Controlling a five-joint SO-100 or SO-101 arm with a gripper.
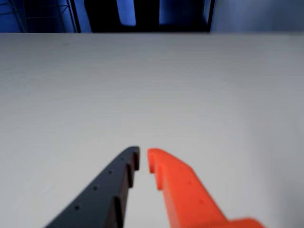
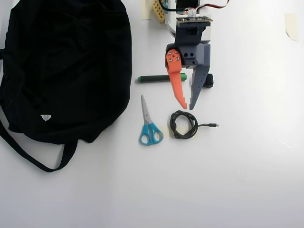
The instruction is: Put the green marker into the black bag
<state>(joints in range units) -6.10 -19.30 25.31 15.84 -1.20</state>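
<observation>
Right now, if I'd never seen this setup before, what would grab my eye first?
Probably the black bag, a big dark mass filling the upper left of the overhead view against the white table. Next comes the gripper at top centre, one finger bright orange, the other dark, nearly closed and empty. Partly under it lies the green marker, with blue-handled scissors and a coiled black cable just below.

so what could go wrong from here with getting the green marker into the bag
1. The green marker lies partly under the arm, behind the gripper, whose tips are nearly closed and holding nothing; the wrist view shows only bare table, so the reach could miss.
2. The scissors and coiled cable lie close by and could get bumped.
3. The black bag lies flat with no visible opening.
</observation>
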